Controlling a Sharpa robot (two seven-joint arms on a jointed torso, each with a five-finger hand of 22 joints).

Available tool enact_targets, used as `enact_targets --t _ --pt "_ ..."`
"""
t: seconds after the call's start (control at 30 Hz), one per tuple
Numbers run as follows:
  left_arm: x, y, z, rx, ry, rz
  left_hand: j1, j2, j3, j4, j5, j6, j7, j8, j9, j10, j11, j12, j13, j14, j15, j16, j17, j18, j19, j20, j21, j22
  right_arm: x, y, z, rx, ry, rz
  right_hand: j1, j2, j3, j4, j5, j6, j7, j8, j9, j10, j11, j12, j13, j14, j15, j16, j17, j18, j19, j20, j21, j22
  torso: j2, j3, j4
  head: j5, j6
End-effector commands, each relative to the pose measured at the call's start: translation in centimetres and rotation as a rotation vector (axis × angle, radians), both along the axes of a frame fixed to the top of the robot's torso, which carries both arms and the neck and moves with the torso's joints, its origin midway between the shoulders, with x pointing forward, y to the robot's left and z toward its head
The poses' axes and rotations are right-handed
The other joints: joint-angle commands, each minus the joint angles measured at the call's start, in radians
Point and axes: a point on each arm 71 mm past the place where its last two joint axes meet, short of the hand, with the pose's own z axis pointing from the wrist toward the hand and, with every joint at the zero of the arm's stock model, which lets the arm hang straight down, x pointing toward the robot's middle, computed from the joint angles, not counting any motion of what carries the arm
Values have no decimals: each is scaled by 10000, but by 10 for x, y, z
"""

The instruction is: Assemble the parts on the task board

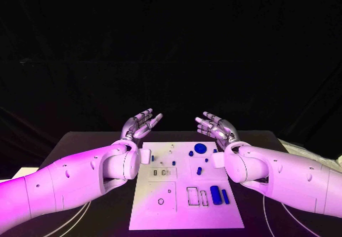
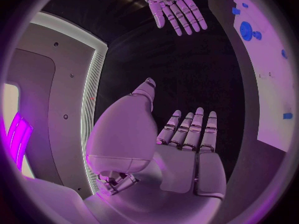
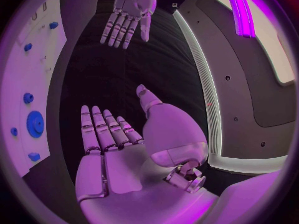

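**Both hands raised, empty, above the far end of the board**

The board (image 1: 185,197) lies flat in the middle of the black table (image 1: 85,140), between the two arms. The left hand (image 1: 140,124) and the right hand (image 1: 214,126) are held up over its far end, palms turned toward each other, fingers straight and spread wide, holding nothing and touching nothing. Blue parts rest on the board: a round disc (image 1: 200,147) near the far edge, small pieces (image 1: 199,170) around the middle, and two upright-lying cylinders (image 1: 216,193) side by side near the right edge, beside rectangular recesses (image 1: 193,195). In the left wrist view the left hand's fingers (image 2: 190,129) lie flat and extended, with the right hand (image 2: 173,5) opposite, well apart.
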Motion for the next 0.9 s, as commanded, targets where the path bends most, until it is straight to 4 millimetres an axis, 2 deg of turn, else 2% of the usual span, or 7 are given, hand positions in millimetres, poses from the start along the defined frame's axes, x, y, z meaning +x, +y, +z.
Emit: enact_targets --t 0.03,0.13,0.2,0.33,0.47,0.67,0.9 --pt "0 -6 3 -406 -191 -683 620 20 52 115 75 314 921 61 35 299 102 64 34 296 83 81 41 260 247 98 78 42 0 17 -2 -124 214 2452 784 141 144 -376 64 678 1483 121 62 856 56 80 66 712 24 102 52 250 697 86 197 94 1 -3 -1 -1 -1" --pt "0 -6 3 -406 -191 -683 688 126 58 41 66 564 1029 102 61 666 222 112 64 899 180 203 118 343 639 97 187 106 3 20 -3 -258 311 3062 965 162 213 -579 48 1229 1465 180 106 1583 -10 151 114 1491 -70 185 103 353 1438 81 398 194 1 -3 -1 -1 -1" --pt "0 -6 3 -406 -191 -683 705 279 49 -32 58 1250 1222 229 127 1752 427 299 157 2580 203 649 336 402 1993 89 578 321 4 22 -4 -342 371 3396 1130 168 300 -756 98 2250 1440 357 208 3191 -126 427 245 3081 -241 476 229 523 2258 64 680 319 1 -3 -1 -1 -1" --pt "0 -6 3 -406 -191 -683 736 518 -54 -297 49 2489 1144 374 190 4597 182 762 319 3968 -150 1176 477 720 3917 43 1294 616 5 25 -5 -455 449 3803 1372 128 616 -1150 156 4133 1204 555 299 4654 -399 638 232 4317 -582 711 212 863 3015 50 1084 427 1 -3 -1 -1 -1" --pt "-7 -1 -7 6 -847 -1240 745 666 -174 -530 39 3949 944 545 269 5488 -82 1024 312 5136 -508 1581 657 925 5005 -115 1750 768 22 -8 7 -2520 -1728 3030 1298 29 1019 -1418 97 5628 1029 565 320 5377 -665 562 204 5226 -844 777 194 928 3660 -125 1429 501 147 22 33 -122 -24" --pt "-15 2 -7 -803 -70 -1393 691 829 -397 -691 36 4843 677 580 267 6209 -372 1043 308 6313 -875 1777 1093 908 6152 -512 2120 874 25 -19 15 -3346 -2081 2944 1079 -121 1516 -1627 34 6213 890 429 321 5956 -805 389 212 5931 -1056 665 192 931 4146 -350 1703 534 447 5 35 -151 125" --pt "-25 2 1 -1270 208 -1836 747 936 -543 -844 41 5266 554 620 273 6802 -542 1041 367 6817 -1051 1728 1477 906 6582 -680 2143 851 29 -35 33 -5058 -2664 2949 973 -350 1729 -1756 -113 6493 791 411 332 6348 -924 311 224 6500 -1231 648 211 933 4619 -548 2014 621 804 6 169 -267 323"
